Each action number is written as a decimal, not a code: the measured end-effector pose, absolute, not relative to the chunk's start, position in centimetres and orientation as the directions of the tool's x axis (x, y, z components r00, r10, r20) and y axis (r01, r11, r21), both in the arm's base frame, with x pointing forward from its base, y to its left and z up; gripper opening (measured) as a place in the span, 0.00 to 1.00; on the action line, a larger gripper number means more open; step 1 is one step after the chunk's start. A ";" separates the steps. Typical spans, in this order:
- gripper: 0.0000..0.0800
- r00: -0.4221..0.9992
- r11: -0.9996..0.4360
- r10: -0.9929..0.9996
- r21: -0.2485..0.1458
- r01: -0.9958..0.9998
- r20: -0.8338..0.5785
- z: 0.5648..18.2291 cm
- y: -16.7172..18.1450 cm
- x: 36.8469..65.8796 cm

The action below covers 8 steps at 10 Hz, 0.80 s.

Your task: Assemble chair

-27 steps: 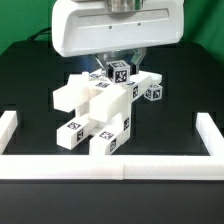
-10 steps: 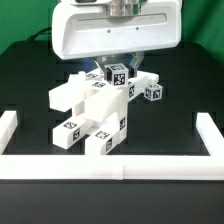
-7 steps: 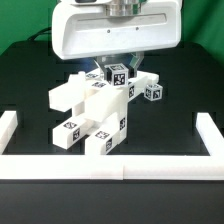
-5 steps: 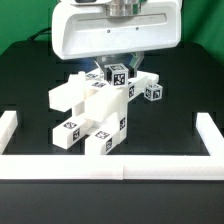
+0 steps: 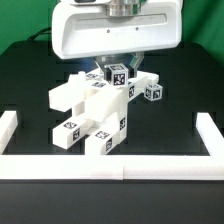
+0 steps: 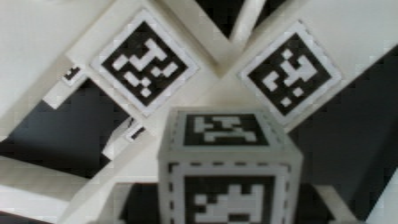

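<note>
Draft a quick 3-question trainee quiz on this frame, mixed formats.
1. True or false: the chair carries no tags.
2. Where is the gripper? A) directly over the chair's top tagged block B) off to one side of the chair C) out of view
3. Fill in: the table surface is ___.
Key: 1 false; 2 A; 3 black.

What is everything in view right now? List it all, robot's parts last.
chair parts: one joined cluster, white with black-and-white tags, mid-table.
top tagged block: one, white, at the cluster's top.
border rails: three, white, at the exterior view's left, right and near edges.
table: one, black, under everything.
wrist housing: one, white, above the cluster.
jaws: two, dark, flanking the top tagged block; closed on it.
</note>
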<state>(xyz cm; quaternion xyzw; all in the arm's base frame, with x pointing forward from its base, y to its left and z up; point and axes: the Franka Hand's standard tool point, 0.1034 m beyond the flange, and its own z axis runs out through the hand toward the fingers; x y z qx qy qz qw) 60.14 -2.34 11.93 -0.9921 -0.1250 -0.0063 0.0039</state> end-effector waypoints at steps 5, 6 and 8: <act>0.36 0.992 -0.992 -0.130 -0.013 -0.129 0.010 11.9 -2.3 60.1; 0.36 0.985 -0.985 -0.173 -0.013 -0.173 0.009 11.9 -2.3 60.1; 0.36 0.947 -0.947 -0.321 -0.015 -0.321 0.007 11.9 -2.3 60.1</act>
